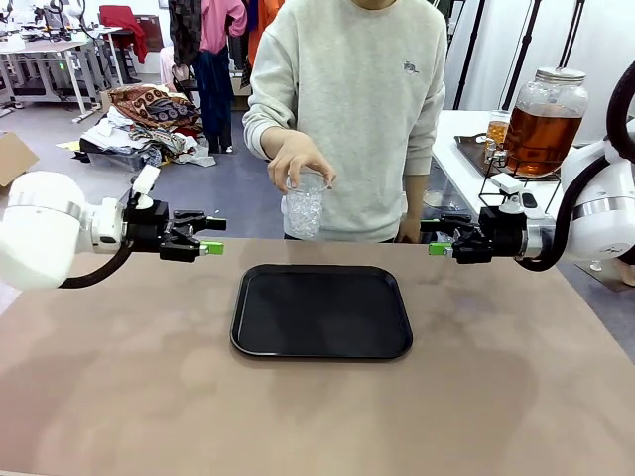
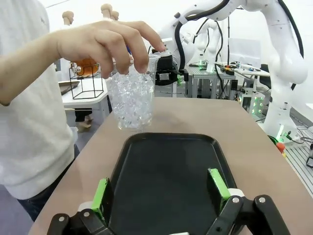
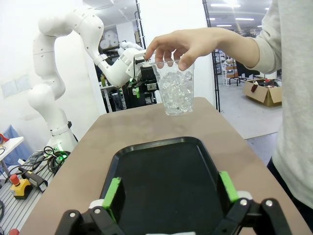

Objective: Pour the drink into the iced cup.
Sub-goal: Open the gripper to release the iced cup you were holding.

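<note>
A black tray (image 1: 321, 310) lies in the middle of the desk (image 1: 119, 397), and everything else is placed from it. The left pincer (image 1: 212, 236) hovers over the desk just off the tray's left side, level and pointing toward it, jaws wide apart and holding nothing; in its own wrist view the green pads (image 2: 101, 197) frame the tray's near end. The right pincer (image 1: 437, 237) mirrors it off the tray's right side, likewise wide open and empty, pointing inward.

Above the tray's far edge a person's hand (image 1: 298, 161) grips a clear plastic cup (image 1: 305, 206) by the rim from above; the cup is full of ice and hangs in the air, clear of the tray and between the two pincers, well apart from both.

The drink (image 1: 541, 135), amber-brown, sits in a big lidded glass jar (image 1: 549, 117) on a black wire stand on a white side table beyond the tray's far right, behind the right arm and away from both pincers.

A small emblem marks the person's grey sweatshirt (image 1: 347, 89); it is too small to read.
</note>
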